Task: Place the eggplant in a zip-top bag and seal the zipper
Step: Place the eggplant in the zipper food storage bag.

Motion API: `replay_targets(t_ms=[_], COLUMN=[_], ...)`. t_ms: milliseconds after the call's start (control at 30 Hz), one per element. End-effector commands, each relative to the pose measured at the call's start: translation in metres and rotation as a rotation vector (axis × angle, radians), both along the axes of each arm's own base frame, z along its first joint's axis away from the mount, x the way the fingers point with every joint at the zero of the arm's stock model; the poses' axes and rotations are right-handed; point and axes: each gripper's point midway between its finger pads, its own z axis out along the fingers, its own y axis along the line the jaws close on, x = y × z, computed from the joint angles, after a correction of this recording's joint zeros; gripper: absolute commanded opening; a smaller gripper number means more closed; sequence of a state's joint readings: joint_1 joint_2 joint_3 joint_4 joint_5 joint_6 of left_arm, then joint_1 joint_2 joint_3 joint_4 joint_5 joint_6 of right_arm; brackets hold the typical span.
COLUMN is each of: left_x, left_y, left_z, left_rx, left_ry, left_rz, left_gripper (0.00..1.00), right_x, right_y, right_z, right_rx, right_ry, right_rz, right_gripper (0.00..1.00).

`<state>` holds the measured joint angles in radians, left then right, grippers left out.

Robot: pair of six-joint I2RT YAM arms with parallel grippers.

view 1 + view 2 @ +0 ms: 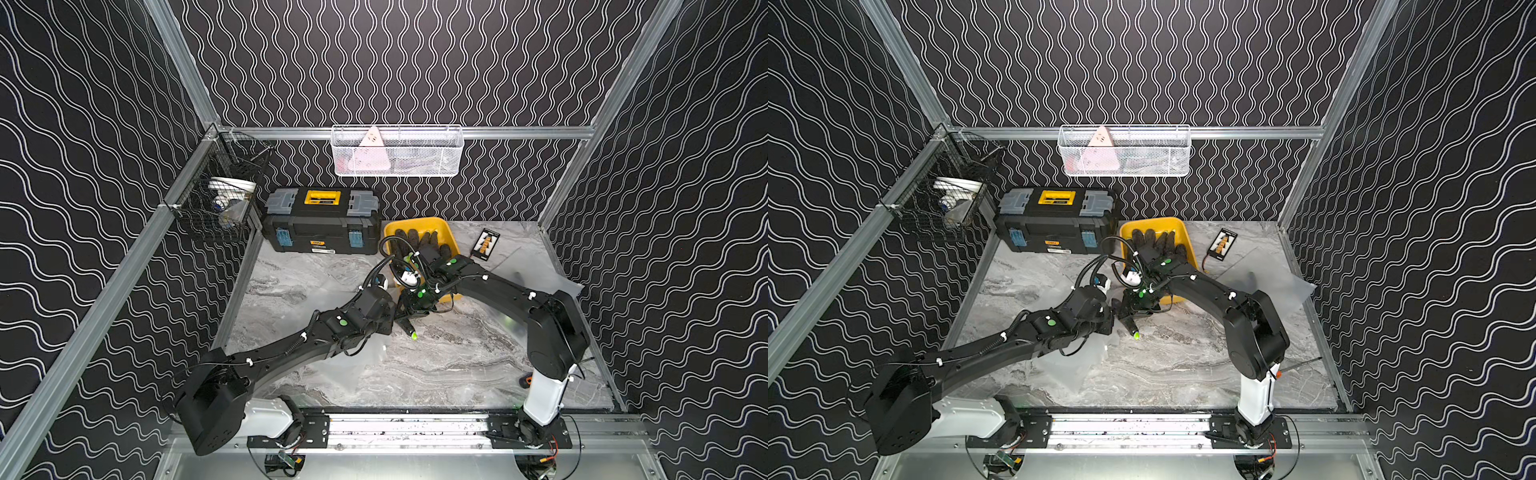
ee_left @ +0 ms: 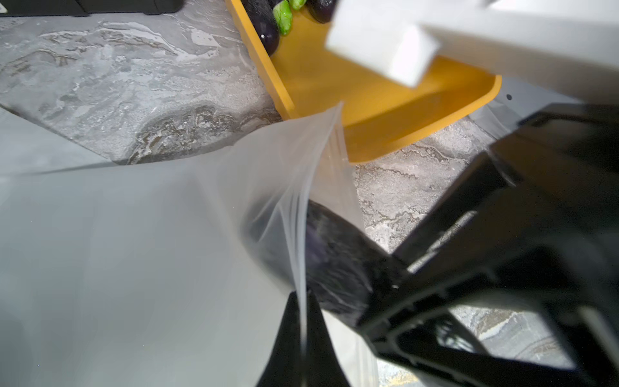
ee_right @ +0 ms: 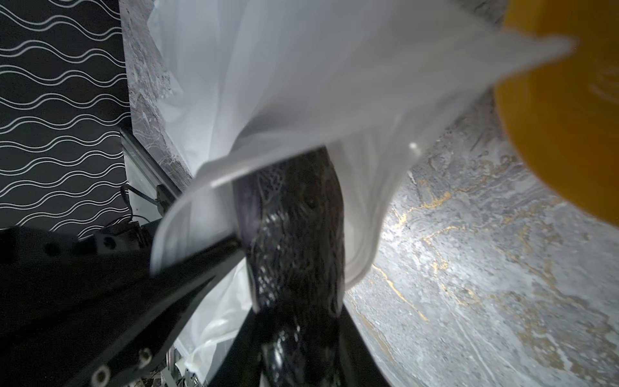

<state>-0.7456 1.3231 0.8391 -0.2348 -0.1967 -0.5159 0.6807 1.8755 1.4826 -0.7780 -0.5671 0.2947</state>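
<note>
Top views: both wrists crowd over the table [image 1: 415, 374], tips mostly hidden, and the clear bag [image 2: 134, 251] is barely readable. Left end effector [image 2: 303, 338] is clenched on the bag rim, mouth lifted open. Right end effector [image 3: 298, 321] is part-closed, grasping the eggplant [image 3: 298, 228], whose far end sits inside the bag mouth, blurred through the film. Behind is the tray [image 2: 385, 100], cut off.

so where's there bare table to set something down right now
Bare marble tabletop lies front centre, between the eggplant's green tip and the front rail, and at back left, between the toolbox and the left arm. Crowded: by the yellow tray, where zip-top bag and eggplant meet; another plastic sheet covers the right side.
</note>
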Motion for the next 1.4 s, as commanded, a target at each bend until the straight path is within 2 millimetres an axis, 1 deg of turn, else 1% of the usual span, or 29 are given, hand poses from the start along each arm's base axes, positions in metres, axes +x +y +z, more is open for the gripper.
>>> replay_targets(t_ms=[0, 33, 100, 133, 200, 233, 267, 333, 467, 567, 700, 767, 867, 933, 1067, 1267, 1367], left_x=[-0.004, -0.004, -0.005, -0.005, -0.005, -0.003, -0.001, 0.004, 0.015, 0.019, 0.023, 0.025, 0.026, 0.027, 0.027, 0.027, 0.026], left_y=[-0.006, -0.006, -0.007, -0.007, -0.004, -0.001, 0.003, 0.012, 0.026, 0.031, 0.042, 0.046, 0.042, 0.041, 0.04, 0.042, 0.042], left_z=[0.007, 0.008, 0.009, 0.008, 0.005, 0.004, 0.003, 0.002, 0.002, 0.005, 0.007, 0.009, 0.01, 0.012, 0.013, 0.015, 0.019], left_rx=[-0.029, -0.033, -0.041, -0.042, -0.036, -0.035, -0.035, -0.044, -0.088, -0.104, -0.111, -0.115, -0.128, -0.137, -0.145, -0.146, -0.16], left_ry=[-0.005, -0.006, -0.004, 0.001, 0.005, 0.004, 0.006, 0.009, 0.017, 0.019, 0.02, 0.022, 0.021, 0.017, 0.022, 0.025, 0.018], left_rz=[-0.032, -0.035, -0.041, -0.037, -0.019, -0.006, 0.01, 0.045, 0.092, 0.107, 0.143, 0.159, 0.147, 0.148, 0.151, 0.165, 0.167], left_gripper=[0.0, 0.0, 0.0, 0.0, 0.0, 0.0, 0.0, 0.0, 0.0, 0.0, 0.0, 0.0, 0.0, 0.0, 0.0, 0.0, 0.0], right_x=[-0.001, 0.002, 0.007, 0.01, 0.013, 0.015, 0.017, 0.017, 0.018, 0.022, 0.022, 0.02, 0.017, 0.018, 0.017, 0.007, 0.012], right_y=[0.007, 0.01, 0.016, 0.02, 0.028, 0.032, 0.033, 0.035, 0.03, 0.026, 0.013, 0.008, 0.008, 0.01, 0.022, 0.051, 0.059], right_z=[0.001, 0.002, 0.007, 0.012, 0.023, 0.03, 0.035, 0.043, 0.05, 0.057, 0.058, 0.058, 0.051, 0.045, 0.039, 0.03, 0.029], right_rx=[0.013, 0.021, 0.036, 0.056, 0.103, 0.124, 0.136, 0.165, 0.198, 0.222, 0.19, 0.184, 0.186, 0.18, 0.212, 0.241, 0.256], right_ry=[0.028, 0.029, 0.032, 0.03, 0.028, 0.022, 0.014, 0.007, 0.018, 0.001, -0.035, -0.057, -0.051, -0.05, -0.026, 0.011, 0.012], right_rz=[0.013, 0.006, -0.004, -0.009, -0.014, -0.019, -0.024, -0.024, -0.049, -0.076, -0.088, -0.097, -0.107, -0.117, -0.119, -0.089, -0.103], right_gripper=[0.17, 0.19, 0.28, 0.32, 0.36, 0.4, 0.44, 0.46, 0.54, 0.5, 0.43, 0.37, 0.27, 0.23, 0.2, 0.19, 0.21])
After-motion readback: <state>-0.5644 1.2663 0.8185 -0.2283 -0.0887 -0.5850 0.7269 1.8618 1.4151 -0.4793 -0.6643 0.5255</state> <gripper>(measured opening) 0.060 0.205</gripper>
